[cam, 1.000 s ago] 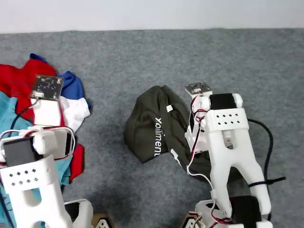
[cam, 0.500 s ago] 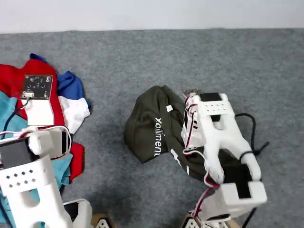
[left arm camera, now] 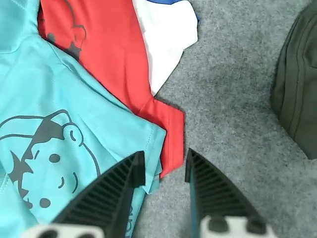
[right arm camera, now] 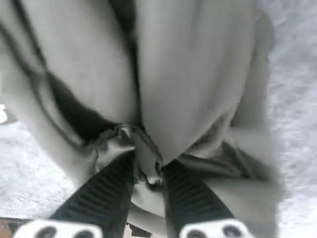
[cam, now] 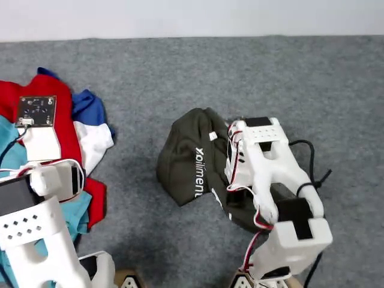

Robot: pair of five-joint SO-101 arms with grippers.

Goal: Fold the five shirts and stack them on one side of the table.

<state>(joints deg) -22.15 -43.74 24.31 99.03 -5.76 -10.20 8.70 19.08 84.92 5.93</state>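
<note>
From above, my right arm has drawn back and dipped onto the dark shirt, which has barely shifted, so no fold is made yet; my left jaws hang part open and empty well above the hems of the teal shirt and red shirt; my right jaws pinch a bunched fold of dark cloth, with slack crowding around them.

- The table cover is grey, rough and matt, like felt carpet.
- The dark shirt is soft, matt cloth, heavily creased.
- The teal shirt, red shirt and white shirt are thin, smooth, matt cloth.
- The fingers of my left gripper are black ribbed plastic, faintly shiny.
- My arm shells are smooth white plastic.
</note>
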